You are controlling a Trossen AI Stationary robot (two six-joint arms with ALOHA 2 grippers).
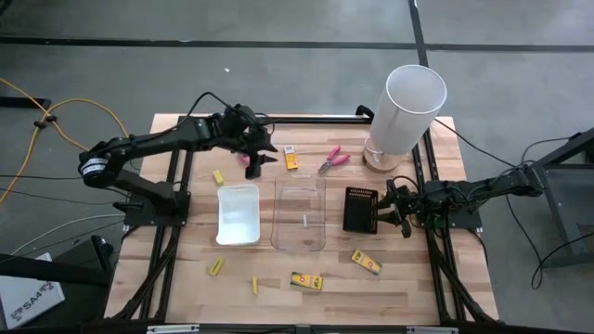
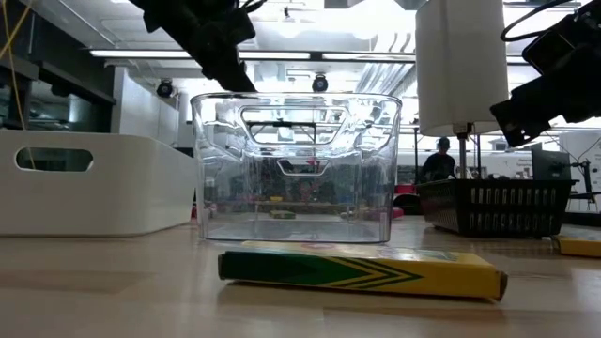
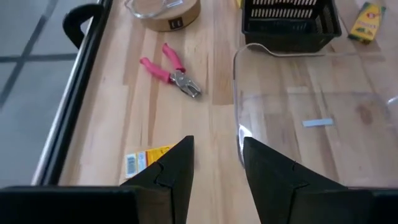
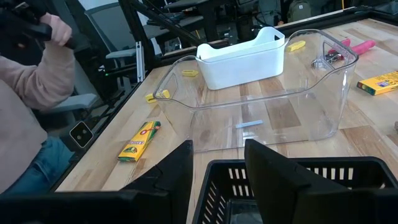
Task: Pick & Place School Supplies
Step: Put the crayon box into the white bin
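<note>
Bright overhead light, soft shadows, blurred foreground

Cylinder [image 1: 409, 104]: I'm seeing it standing upright at the table's far right corner.
White tray [image 1: 238, 214]: it's sitting left of the clear tray [image 1: 300, 215], just beside it.
Cable [image 1: 58, 119]: yellow, lying on the floor off the table's left.
Person [image 4: 28, 112]: I'm seeing someone sitting beside the table in a pink sleeve.
</note>
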